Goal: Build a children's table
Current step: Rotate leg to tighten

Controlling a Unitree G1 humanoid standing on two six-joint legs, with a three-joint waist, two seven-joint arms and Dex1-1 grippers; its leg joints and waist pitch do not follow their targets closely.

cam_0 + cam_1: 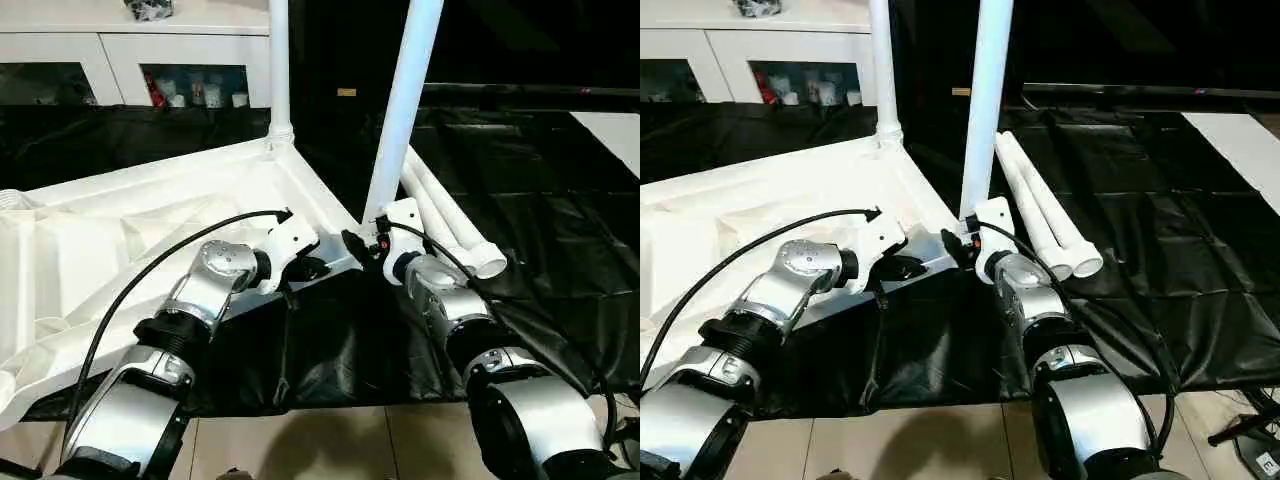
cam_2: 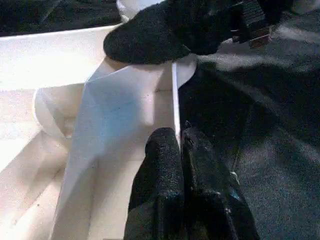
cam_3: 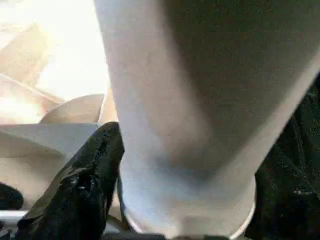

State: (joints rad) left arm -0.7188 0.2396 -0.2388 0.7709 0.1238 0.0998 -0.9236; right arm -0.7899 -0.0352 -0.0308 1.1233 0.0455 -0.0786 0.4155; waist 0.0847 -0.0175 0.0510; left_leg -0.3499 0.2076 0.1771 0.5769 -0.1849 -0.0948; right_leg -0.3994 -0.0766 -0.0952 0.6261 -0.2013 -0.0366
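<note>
The white table top [image 1: 150,200] lies upside down on a black sheet. One white leg [image 1: 279,70] stands upright in its far corner socket. A second leg [image 1: 405,110] leans at the near corner socket, its foot between the fingers of my right gripper [image 1: 362,245], which grips it low down. In the right wrist view one black finger [image 3: 90,175] presses against this leg [image 3: 190,100]. My left gripper [image 1: 308,268] sits just left of that corner, shut on the thin raised rim [image 2: 175,90] of the top. Two more legs [image 1: 450,225] lie side by side to the right.
The black sheet [image 1: 540,230] covers the raised work surface around the table top; pale tiles [image 1: 330,440] show at the near edge. A white cabinet with glass doors [image 1: 120,50] stands at the back left. A white panel [image 1: 615,135] lies at the far right.
</note>
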